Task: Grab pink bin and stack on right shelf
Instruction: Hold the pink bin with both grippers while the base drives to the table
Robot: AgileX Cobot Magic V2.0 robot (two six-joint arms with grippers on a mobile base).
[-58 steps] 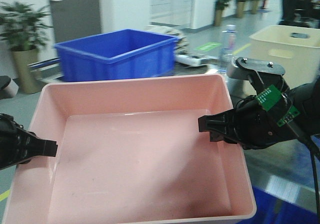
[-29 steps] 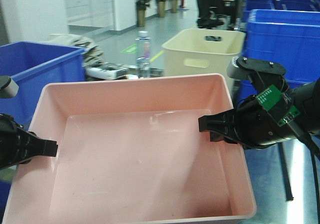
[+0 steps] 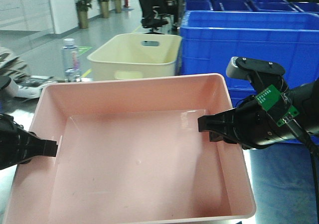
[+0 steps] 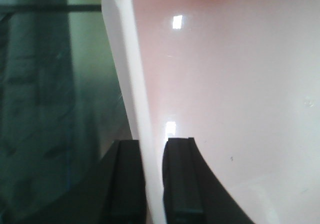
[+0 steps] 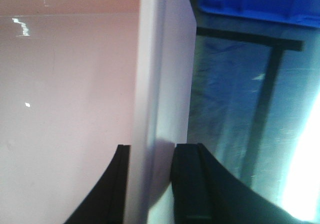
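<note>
The pink bin [image 3: 139,164] fills the middle of the front view, held up level and empty. My left gripper [image 3: 50,147] is shut on its left wall, one finger inside and one outside [image 4: 152,149]. On the bin's right wall my right gripper [image 3: 212,126] is shut the same way, straddling the rim [image 5: 150,151]. The pale rim [image 4: 130,84] runs up between the left fingers, and the right wall [image 5: 162,74] between the right ones. A shiny, blue-tinted flat surface, seemingly the right shelf [image 3: 286,184], lies below the bin's right side and shows past the wall [image 5: 235,109].
A tall cream bin with handle slots [image 3: 137,54] stands just behind the pink bin. Ribbed blue crates [image 3: 249,39] are stacked at the back right. A water bottle [image 3: 71,59] stands at the back left, and an office chair [image 3: 154,9] and potted plants farther off.
The whole view has swung to the right: the lone blue crate on the left slid out of sight, and the cream bin shifted left and stacked blue crates came in. Both grippers keep their hold on the bin.
</note>
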